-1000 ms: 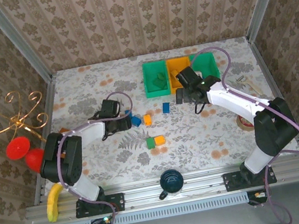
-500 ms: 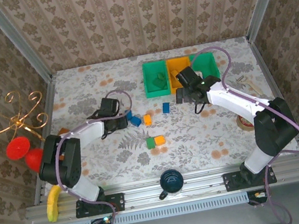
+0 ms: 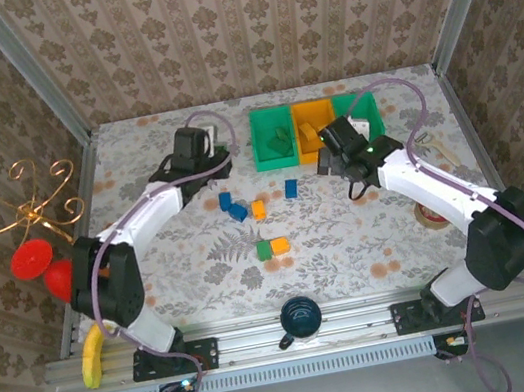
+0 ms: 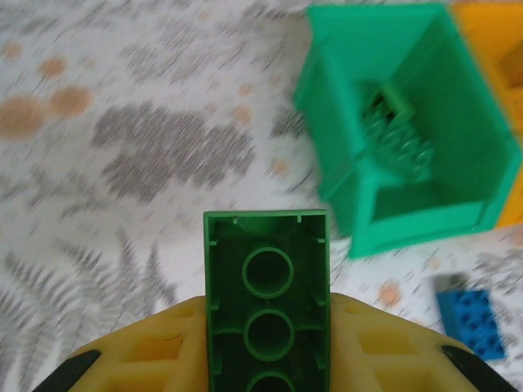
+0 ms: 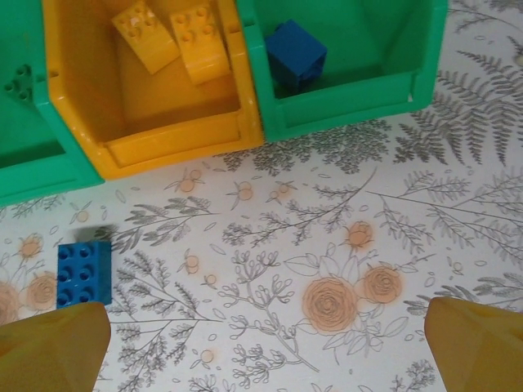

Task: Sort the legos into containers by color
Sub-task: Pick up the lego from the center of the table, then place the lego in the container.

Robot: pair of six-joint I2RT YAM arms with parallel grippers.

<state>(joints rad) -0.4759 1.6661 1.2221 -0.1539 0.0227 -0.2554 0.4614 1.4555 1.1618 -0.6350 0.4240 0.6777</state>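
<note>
Left gripper (image 4: 267, 347): yellow fingers (image 4: 147, 359), green brick (image 4: 267, 286) between them. Ahead and to its right stands the first green bin (image 4: 359, 204), its contents green.

Right gripper (image 5: 261, 343): yellow fingers (image 5: 49, 347). Directly ahead, the orange bin (image 5: 176, 139) holds two yellow bricks (image 5: 145, 37). Ahead-right, the second green bin (image 5: 343, 114) holds a dark blue cube (image 5: 296, 53). Near its left finger lies a blue brick (image 5: 84, 272).

Tablecloth (image 5: 327, 245): white, printed with grey ferns and orange flowers.

Wallpaper (image 3: 242, 27): beige with a brown damask pattern.

Open table (image 3: 121, 145) left of green bin (image 3: 276, 162)
</note>
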